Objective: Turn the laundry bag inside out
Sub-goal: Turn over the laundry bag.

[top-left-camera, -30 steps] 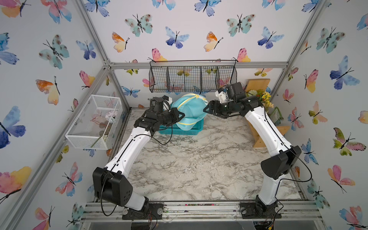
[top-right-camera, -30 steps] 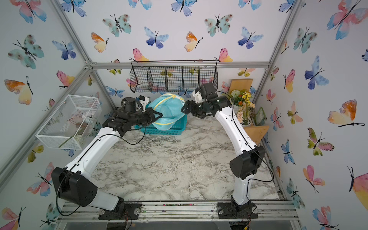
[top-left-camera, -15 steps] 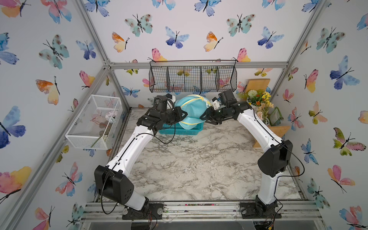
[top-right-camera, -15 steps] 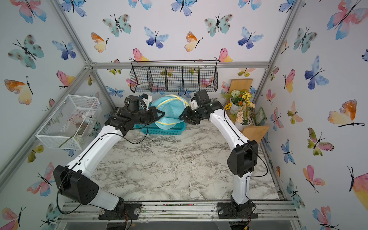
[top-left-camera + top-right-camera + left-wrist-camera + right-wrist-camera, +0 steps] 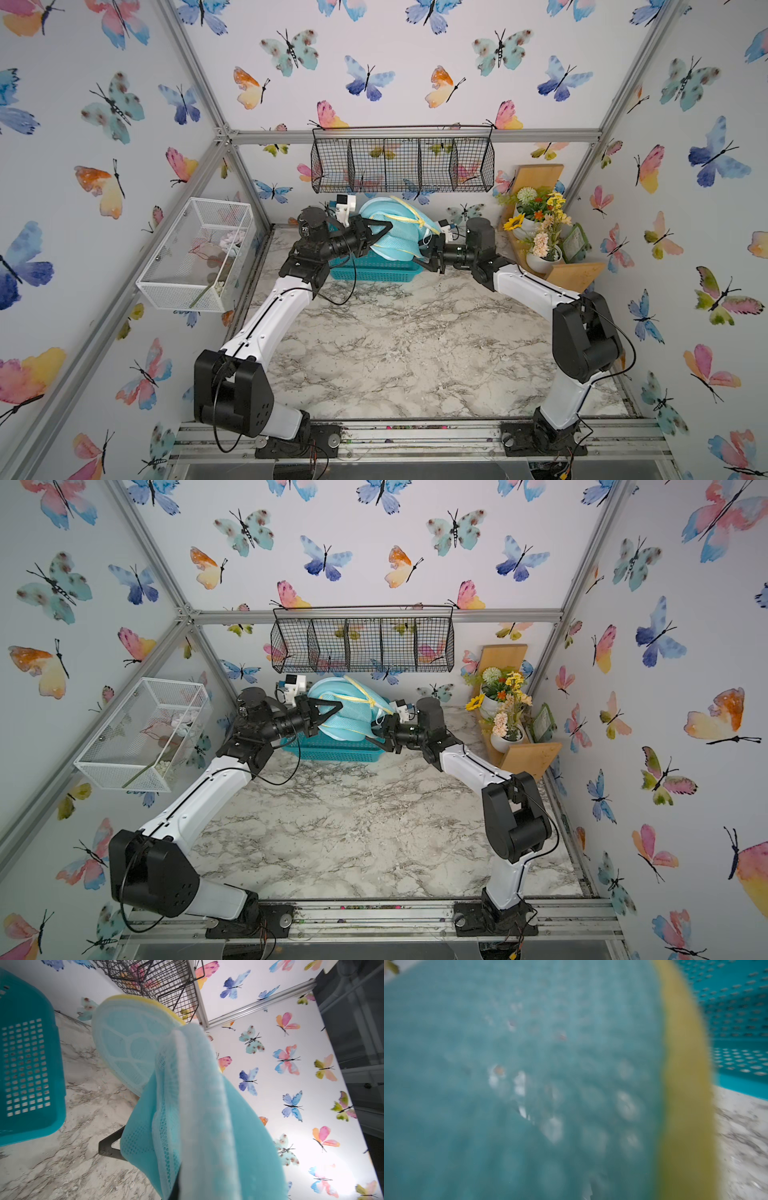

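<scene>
The laundry bag (image 5: 401, 230) is light-turquoise mesh with yellow piping, held in the air over the teal basket (image 5: 374, 272) at the back of the table. In both top views my left gripper (image 5: 379, 233) is shut on the bag's left side. The mesh drapes over that gripper in the left wrist view (image 5: 187, 1105), where one black finger (image 5: 110, 1147) shows. My right gripper (image 5: 429, 255) is closing on the bag's right end, just below the yellow rim. Blurred mesh (image 5: 529, 1064) fills the right wrist view and hides those jaws.
A black wire basket (image 5: 403, 166) hangs on the back wall just above the bag. A white wire box (image 5: 195, 253) is mounted on the left wall. A wooden shelf with flower pots (image 5: 540, 232) stands at the back right. The marble table (image 5: 415, 353) stretches toward the front.
My right gripper has dropped lower along the bag's right end and narrowed its jaws onto it. The bag now looks flatter and tilted. The left gripper has barely moved.
</scene>
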`<state>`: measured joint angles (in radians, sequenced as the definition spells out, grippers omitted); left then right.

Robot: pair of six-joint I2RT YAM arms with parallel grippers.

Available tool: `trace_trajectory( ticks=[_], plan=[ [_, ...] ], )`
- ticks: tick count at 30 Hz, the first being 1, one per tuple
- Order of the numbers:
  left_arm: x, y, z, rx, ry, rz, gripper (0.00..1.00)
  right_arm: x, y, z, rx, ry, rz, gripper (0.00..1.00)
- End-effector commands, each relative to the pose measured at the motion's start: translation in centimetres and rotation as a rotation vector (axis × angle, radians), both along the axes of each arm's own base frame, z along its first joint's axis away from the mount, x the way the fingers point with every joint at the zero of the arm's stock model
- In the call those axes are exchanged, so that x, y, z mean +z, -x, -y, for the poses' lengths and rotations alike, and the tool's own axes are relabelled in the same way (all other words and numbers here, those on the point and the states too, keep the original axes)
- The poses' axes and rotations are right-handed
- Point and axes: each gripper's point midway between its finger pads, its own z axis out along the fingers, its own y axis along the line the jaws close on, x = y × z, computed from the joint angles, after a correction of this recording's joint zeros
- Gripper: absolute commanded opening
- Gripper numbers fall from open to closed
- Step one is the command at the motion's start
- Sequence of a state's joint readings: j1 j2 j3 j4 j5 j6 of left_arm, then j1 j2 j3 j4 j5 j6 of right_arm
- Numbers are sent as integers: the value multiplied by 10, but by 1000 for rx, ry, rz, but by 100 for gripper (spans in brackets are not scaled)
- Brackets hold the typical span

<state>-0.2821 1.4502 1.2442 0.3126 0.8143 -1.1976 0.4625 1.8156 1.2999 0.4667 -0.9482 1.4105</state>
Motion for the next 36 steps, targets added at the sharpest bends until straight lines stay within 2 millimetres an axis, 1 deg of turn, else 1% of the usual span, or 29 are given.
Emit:
trace_trajectory(
  ticks=[1, 3, 4, 7, 9, 11, 14, 15, 17, 22, 25, 29, 33, 36],
  plan=[
    [58, 26, -7, -44, 125, 185, 0, 68, 16, 6, 76, -251, 115, 41],
    [46, 23, -8, -37, 129, 156, 0, 82, 19, 8, 87, -301, 144, 35],
    [37, 21, -7, -36, 127, 131, 0, 88, 21, 8, 93, -320, 157, 32],
    [22, 19, -7, -43, 161, 94, 0, 111, 22, 10, 111, -393, 201, 25],
    [16, 19, -8, -39, 203, 76, 0, 114, 20, 7, 128, -400, 206, 21],
    [18, 19, -9, -41, 248, 76, 0, 111, 19, 7, 128, -405, 201, 19],
    [21, 14, -10, -38, 264, 83, 0, 117, 25, 11, 149, -461, 194, 23],
    [19, 11, -10, -28, 254, 81, 0, 120, 29, 13, 161, -468, 196, 25],
    [15, 5, -14, -11, 246, 74, 0, 121, 34, 16, 174, -447, 204, 29],
    [14, -10, -32, 27, 283, 67, 0, 119, 46, 25, 183, -403, 202, 37],
    [13, -14, -34, 28, 275, 68, 0, 120, 50, 30, 179, -401, 203, 42],
    [12, -14, -32, 20, 270, 64, 0, 124, 49, 36, 160, -399, 216, 49],
    [7, -11, -24, 2, 267, 52, 0, 128, 39, 30, 163, -388, 237, 54],
    [6, -8, -17, -11, 265, 49, 0, 122, 31, 24, 178, -336, 232, 55]
  ],
)
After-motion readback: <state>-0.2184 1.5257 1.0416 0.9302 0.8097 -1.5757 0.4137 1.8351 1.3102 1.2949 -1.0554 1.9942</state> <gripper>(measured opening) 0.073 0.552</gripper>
